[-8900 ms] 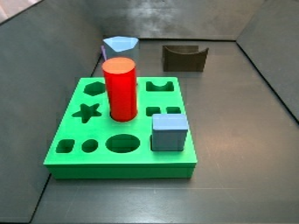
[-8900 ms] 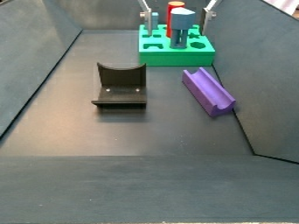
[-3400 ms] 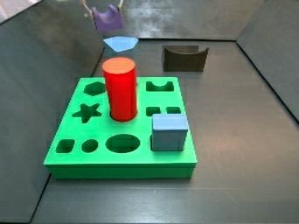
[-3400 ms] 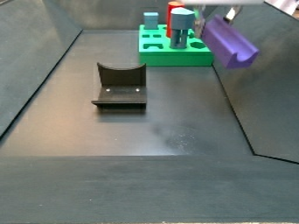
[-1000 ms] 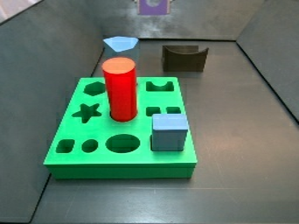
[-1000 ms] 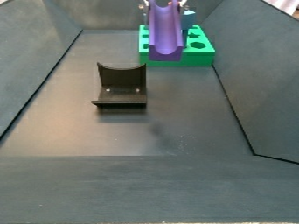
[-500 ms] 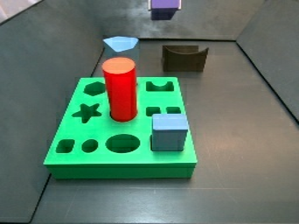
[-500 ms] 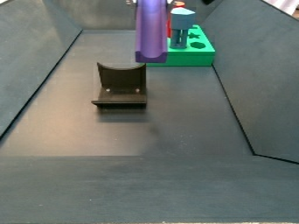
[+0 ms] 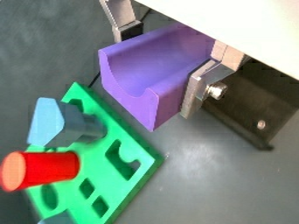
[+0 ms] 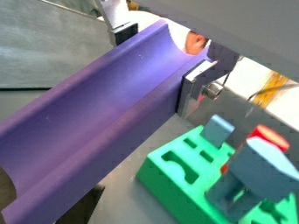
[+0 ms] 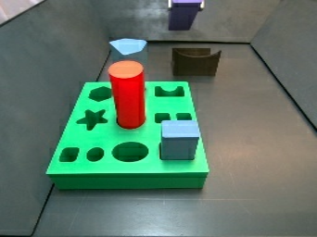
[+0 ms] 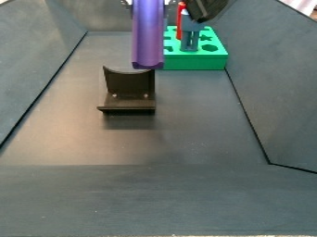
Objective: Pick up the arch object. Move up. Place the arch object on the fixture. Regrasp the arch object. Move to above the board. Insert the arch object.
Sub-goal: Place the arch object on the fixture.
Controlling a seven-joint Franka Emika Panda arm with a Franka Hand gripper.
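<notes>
Arch object (image 12: pixel 147 32) is hanging upright in the air above the fixture (image 12: pixel 126 91), clear of it. I am clamping my gripper (image 9: pixel 163 66) on its upper part, fingers (image 9: pixel 205 85) pressing its flanks. At two o'clock from the fixture, the board (image 12: pixel 202 56) is sitting with the red cylinder (image 11: pixel 126 93) standing in it.

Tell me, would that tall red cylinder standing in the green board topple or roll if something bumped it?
Probably not easily: the red cylinder stands upright with its foot sunk in the board. It looks stiff and solid. Pulled free and laid down, its round side would likely roll. The gripper is elsewhere, holding the arch object above the fixture.
</notes>
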